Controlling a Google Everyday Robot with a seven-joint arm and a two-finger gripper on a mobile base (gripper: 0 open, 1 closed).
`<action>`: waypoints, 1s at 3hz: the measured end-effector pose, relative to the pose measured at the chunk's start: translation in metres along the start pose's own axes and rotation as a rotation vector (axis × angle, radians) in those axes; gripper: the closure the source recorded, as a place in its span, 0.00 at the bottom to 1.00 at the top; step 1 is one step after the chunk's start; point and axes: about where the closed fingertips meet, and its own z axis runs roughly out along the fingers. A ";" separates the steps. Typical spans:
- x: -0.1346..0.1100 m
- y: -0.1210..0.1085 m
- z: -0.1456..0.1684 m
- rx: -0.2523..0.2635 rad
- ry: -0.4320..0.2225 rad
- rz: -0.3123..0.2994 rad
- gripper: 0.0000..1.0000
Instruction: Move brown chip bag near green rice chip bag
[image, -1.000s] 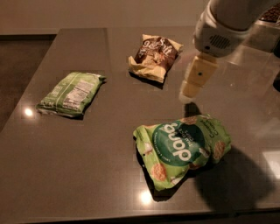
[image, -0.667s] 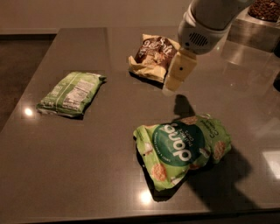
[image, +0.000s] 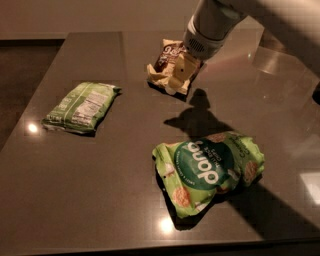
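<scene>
The brown chip bag (image: 165, 65) lies at the back middle of the dark table (image: 90, 190), small, dark brown with cream edges. The green rice chip bag (image: 210, 167) lies puffy at the front right, its "dang" lettering upside down to me. My gripper (image: 180, 79) hangs from the white arm at the upper right and is over the brown bag's right front part, hiding some of it. The two bags lie well apart, with bare table and the arm's shadow between them.
A flatter light green bag (image: 82, 106) with a white nutrition label lies at the left of the table. The table's front edge runs along the bottom of the view. A pale reflection (image: 280, 60) shows at the back right.
My gripper has moved left and toward the back, from over the bare table right of the brown bag to directly over that bag. The bags have not moved.
</scene>
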 end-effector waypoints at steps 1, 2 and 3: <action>-0.003 -0.032 0.025 0.028 0.020 0.082 0.00; 0.011 -0.058 0.051 0.028 0.086 0.159 0.00; 0.022 -0.064 0.078 0.011 0.144 0.197 0.00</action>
